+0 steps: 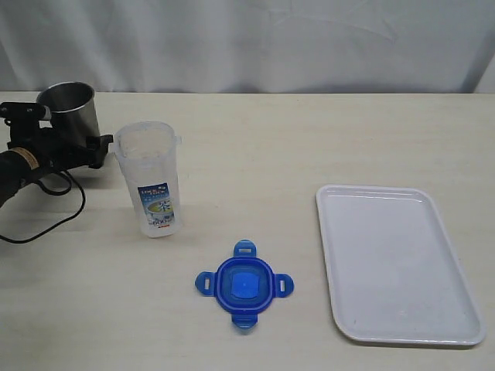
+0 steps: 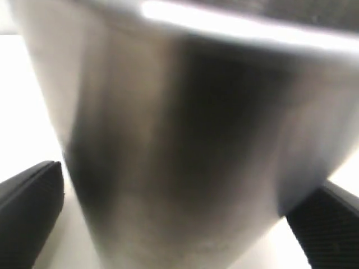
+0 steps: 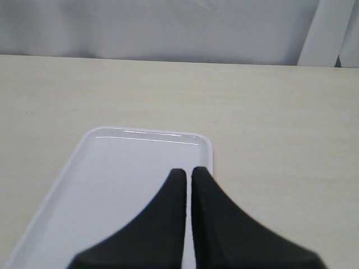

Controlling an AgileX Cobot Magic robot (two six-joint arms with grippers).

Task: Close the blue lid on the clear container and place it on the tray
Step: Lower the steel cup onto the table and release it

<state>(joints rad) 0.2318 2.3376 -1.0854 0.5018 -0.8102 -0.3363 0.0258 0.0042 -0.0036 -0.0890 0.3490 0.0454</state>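
The clear container (image 1: 153, 182) stands upright and uncovered at the left of the table, its blue-and-white label facing the camera. In front of it and to the right, the blue lid (image 1: 244, 284) lies flat with its four tabs spread. An empty white tray (image 1: 394, 263) lies at the right. My left gripper (image 1: 66, 127) is at the far left beside the container, open, with its fingers (image 2: 33, 207) on either side of a steel cup. My right gripper (image 3: 188, 171) is shut with nothing in it, on the near side of the tray (image 3: 112, 179). It does not show in the exterior view.
The grey steel cup (image 1: 69, 108) stands behind and to the left of the container and fills the left wrist view (image 2: 185, 123). A black cable (image 1: 54, 209) loops on the table under the left arm. A white curtain closes off the table's far edge.
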